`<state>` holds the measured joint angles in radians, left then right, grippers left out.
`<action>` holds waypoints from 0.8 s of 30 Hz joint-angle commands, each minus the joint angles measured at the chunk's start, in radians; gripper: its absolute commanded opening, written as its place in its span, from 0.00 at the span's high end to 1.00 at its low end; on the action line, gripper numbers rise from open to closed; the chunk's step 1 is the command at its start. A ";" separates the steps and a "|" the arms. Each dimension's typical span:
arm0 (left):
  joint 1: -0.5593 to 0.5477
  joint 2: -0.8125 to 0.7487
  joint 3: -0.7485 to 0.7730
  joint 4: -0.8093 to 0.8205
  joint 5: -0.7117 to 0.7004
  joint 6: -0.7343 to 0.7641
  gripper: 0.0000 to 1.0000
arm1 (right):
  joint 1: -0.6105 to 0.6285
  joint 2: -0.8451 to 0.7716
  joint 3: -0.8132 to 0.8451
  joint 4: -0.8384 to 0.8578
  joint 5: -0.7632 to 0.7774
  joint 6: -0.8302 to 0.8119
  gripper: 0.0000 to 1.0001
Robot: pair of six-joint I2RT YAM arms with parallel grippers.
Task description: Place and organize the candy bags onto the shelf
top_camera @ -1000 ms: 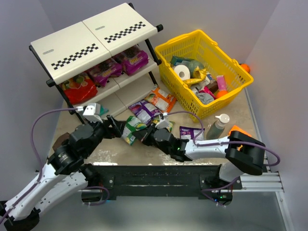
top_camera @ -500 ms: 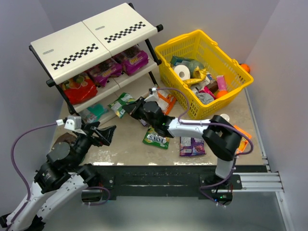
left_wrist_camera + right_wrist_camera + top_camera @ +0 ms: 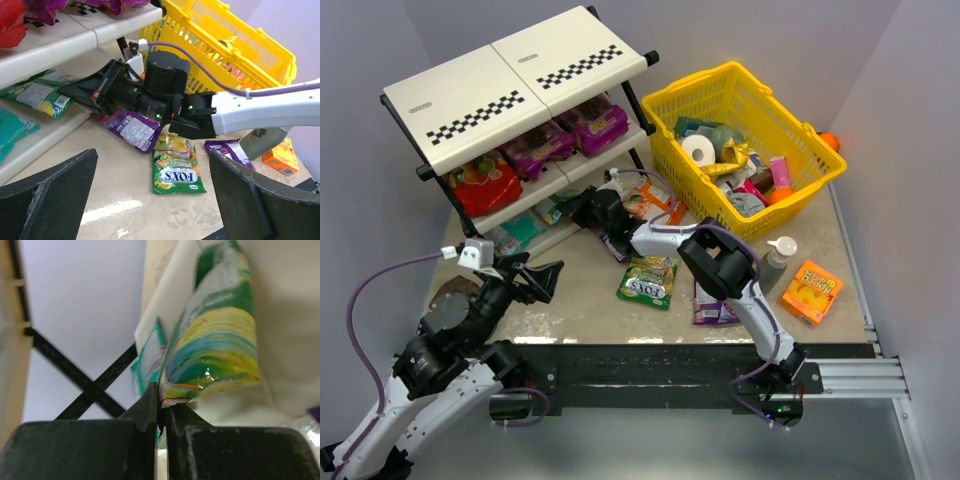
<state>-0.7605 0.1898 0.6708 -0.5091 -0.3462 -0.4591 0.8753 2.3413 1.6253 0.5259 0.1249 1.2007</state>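
The shelf (image 3: 520,70) stands at the back left with red (image 3: 485,185) and purple (image 3: 535,150) candy bags on its middle tier. My right gripper (image 3: 578,208) reaches onto the lowest tier, shut on the edge of a green candy bag (image 3: 558,208). That bag lies on the tier next to a teal bag (image 3: 515,233). In the right wrist view the gripper (image 3: 162,410) pinches the green bag (image 3: 215,340). My left gripper (image 3: 548,280) is open and empty above the table. A green Fox's bag (image 3: 177,167) lies ahead of the left gripper (image 3: 155,200).
A yellow basket (image 3: 810,185) full of items stands at the back right. A purple bag (image 3: 617,243) and an orange bag (image 3: 655,200) lie under the right arm. Another purple bag (image 3: 710,305), a grey bottle (image 3: 775,262) and an orange box (image 3: 810,290) lie at the front right.
My right gripper carried the green bag from mid-table to the shelf's lowest tier. My left gripper stayed at the near left. The Fox's bag now lies on the table.
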 commanded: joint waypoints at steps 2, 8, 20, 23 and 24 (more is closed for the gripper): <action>-0.002 0.014 -0.005 0.043 0.009 0.027 0.00 | -0.006 0.056 0.097 0.013 -0.027 0.052 1.00; -0.002 0.016 -0.005 0.043 0.006 0.028 0.00 | -0.002 0.125 0.111 0.031 -0.039 0.169 1.00; -0.002 -0.001 -0.007 0.037 -0.011 0.022 0.00 | 0.030 0.127 0.108 0.000 0.101 0.296 1.00; -0.002 -0.003 -0.007 0.035 -0.014 0.022 0.01 | 0.033 0.130 0.116 -0.033 0.124 0.307 1.00; -0.002 -0.003 -0.005 0.034 -0.016 0.020 0.00 | 0.033 0.125 0.117 -0.067 0.131 0.315 1.00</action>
<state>-0.7605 0.1932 0.6689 -0.5091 -0.3481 -0.4519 0.9005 2.4954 1.7016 0.5182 0.1925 1.4746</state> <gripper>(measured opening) 0.994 0.037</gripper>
